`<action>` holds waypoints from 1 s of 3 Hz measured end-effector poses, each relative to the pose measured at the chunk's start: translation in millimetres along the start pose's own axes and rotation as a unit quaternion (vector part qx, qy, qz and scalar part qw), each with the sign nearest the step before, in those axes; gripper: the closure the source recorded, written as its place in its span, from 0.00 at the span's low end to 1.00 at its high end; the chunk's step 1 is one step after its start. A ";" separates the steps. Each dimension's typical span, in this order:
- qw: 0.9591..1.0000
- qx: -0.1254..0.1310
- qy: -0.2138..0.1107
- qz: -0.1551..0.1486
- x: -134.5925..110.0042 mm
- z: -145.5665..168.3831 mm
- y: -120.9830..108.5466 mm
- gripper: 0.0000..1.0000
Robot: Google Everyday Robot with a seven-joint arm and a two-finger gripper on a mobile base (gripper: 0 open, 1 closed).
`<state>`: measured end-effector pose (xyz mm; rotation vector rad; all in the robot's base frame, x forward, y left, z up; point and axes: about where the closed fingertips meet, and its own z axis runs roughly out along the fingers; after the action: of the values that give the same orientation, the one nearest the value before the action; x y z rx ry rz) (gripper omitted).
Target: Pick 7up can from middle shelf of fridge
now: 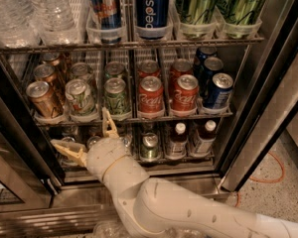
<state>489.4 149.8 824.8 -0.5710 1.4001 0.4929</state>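
The gripper [89, 137] hangs wide open and empty, with the 7up can [80, 98] just above it on the middle shelf [164, 117].

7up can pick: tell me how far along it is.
Done: the fridge is open, with the arm at its front. In hand: the gripper, fingers spread open, sits just below the middle shelf, under the 7up can, holding nothing. Left: rise to the can, close on it and draw it out.
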 end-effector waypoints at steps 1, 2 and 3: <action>1.000 0.000 0.000 -0.003 1.5 3.7 -0.9 0.20; 1.000 0.000 -0.002 -0.005 2.5 9.0 -3.0 0.26; 1.000 0.006 -0.007 -0.007 1.6 15.3 -8.7 0.27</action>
<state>506.8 152.8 825.2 -0.5664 1.3831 0.4752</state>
